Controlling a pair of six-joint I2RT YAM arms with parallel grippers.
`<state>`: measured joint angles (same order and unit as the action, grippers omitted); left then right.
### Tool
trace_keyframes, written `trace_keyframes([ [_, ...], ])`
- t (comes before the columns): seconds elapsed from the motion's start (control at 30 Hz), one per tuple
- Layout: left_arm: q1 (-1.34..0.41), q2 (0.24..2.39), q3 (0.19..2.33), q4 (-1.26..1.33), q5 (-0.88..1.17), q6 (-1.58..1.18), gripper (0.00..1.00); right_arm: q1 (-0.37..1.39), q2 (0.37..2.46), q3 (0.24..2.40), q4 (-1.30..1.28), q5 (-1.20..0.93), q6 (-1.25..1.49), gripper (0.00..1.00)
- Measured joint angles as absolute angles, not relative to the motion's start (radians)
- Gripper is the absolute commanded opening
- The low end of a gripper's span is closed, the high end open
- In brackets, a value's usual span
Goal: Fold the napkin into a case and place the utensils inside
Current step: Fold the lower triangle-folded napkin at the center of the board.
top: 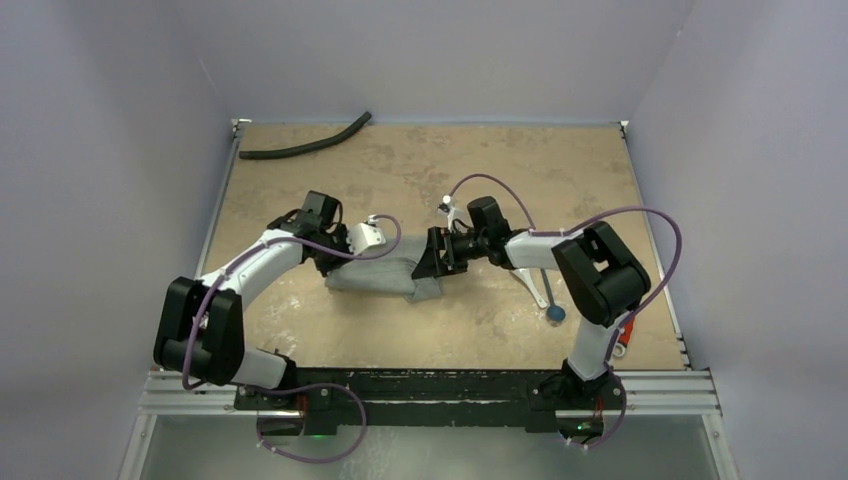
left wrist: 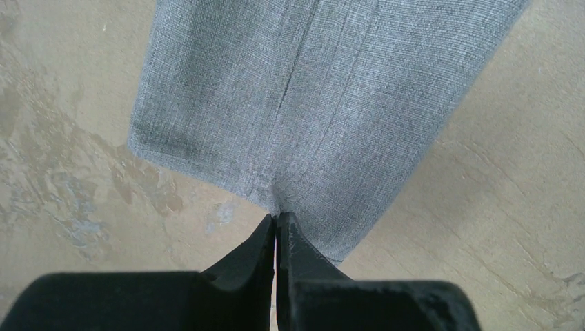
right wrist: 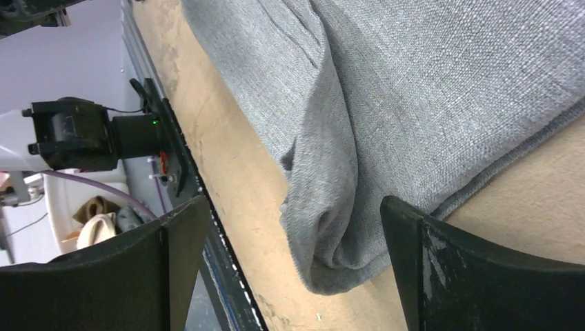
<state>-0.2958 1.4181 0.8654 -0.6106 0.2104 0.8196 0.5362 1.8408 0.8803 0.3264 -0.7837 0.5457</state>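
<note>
— How far along is it?

— Partway, I'd say. Nearest us on the right, the spoon (top: 533,287) and the stick (top: 555,312) with the blue end lie on the bare desk (top: 450,170). They're half under the right arm (top: 590,270) and apart from the cloth. Nothing is inside anything yet.

— And the napkin?

— The napkin (top: 385,278) sits mid-desk, folded over into a thick grey oblong. Its right end is rumpled, with a loose fold curling under, so I wouldn't call it a finished case. I reckon it needs tidying or one more fold, and then both utensils go in.

— What are the arms doing?

— Both rise from the near edge with their elbows out wide. The forearms bend inward, so the wrists face each other across the cloth. The left arm (top: 250,265) comes in at the left end. The left jaws are clenched tight, tips together right on the hem. Creases run up from that spot, so they look to be nipping the napkin's edge.

— The right one?

— The right jaws are spread wide and grasp nothing. They sit low over the desk, one on each side of that rumpled end.

— Anything beyond?

— Only a black hose (top: 305,145) by the far edge, well away from it all.
</note>
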Motion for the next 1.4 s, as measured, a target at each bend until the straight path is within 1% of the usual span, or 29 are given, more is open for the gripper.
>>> trace_keyframes([
  [0.17,-0.296,1.441,0.863,-0.596,0.208,0.804,0.00,0.536,1.787,0.905,0.232,-0.740,0.502,0.98],
  [0.2,-0.296,1.442,0.859,-0.593,0.207,0.803,0.00,0.536,1.779,0.916,0.201,-0.720,0.490,0.96],
  [0.27,-0.296,1.442,0.851,-0.590,0.204,0.802,0.00,0.536,1.759,0.939,0.136,-0.670,0.463,0.86],
  [0.33,-0.296,1.440,0.841,-0.583,0.200,0.801,0.00,0.536,1.729,0.970,0.063,-0.618,0.432,0.72],
  [0.37,-0.296,1.438,0.834,-0.580,0.197,0.798,0.00,0.536,1.717,0.993,0.030,-0.592,0.416,0.62],
  [0.43,-0.295,1.426,0.819,-0.566,0.191,0.791,0.00,0.536,1.709,1.057,-0.026,-0.546,0.390,0.30],
  [0.47,-0.295,1.420,0.815,-0.564,0.189,0.786,0.00,0.536,1.711,1.085,-0.035,-0.532,0.371,0.19],
  [0.53,-0.295,1.405,0.808,-0.555,0.186,0.776,0.00,0.536,1.732,1.162,-0.049,-0.509,0.351,0.02],
  [0.57,-0.295,1.400,0.806,-0.552,0.185,0.772,0.00,0.537,1.751,1.197,-0.047,-0.507,0.345,0.00],
  [0.73,-0.294,1.390,0.805,-0.538,0.179,0.756,0.00,0.566,1.941,1.410,-0.028,-0.502,0.329,0.00],
  [0.83,-0.294,1.386,0.805,-0.535,0.178,0.747,0.00,0.604,2.043,1.465,-0.017,-0.497,0.319,0.00],
  [1.1,-0.290,1.384,0.805,-0.509,0.178,0.735,0.00,0.650,2.164,1.460,0.010,-0.519,0.317,0.00],
  [1.27,-0.289,1.393,0.823,-0.481,0.180,0.720,0.00,0.626,2.157,1.393,0.090,-0.534,0.346,0.00],
  [1.4,-0.289,1.440,0.868,-0.429,0.187,0.717,0.00,0.614,2.131,1.327,0.158,-0.537,0.379,0.00],
])
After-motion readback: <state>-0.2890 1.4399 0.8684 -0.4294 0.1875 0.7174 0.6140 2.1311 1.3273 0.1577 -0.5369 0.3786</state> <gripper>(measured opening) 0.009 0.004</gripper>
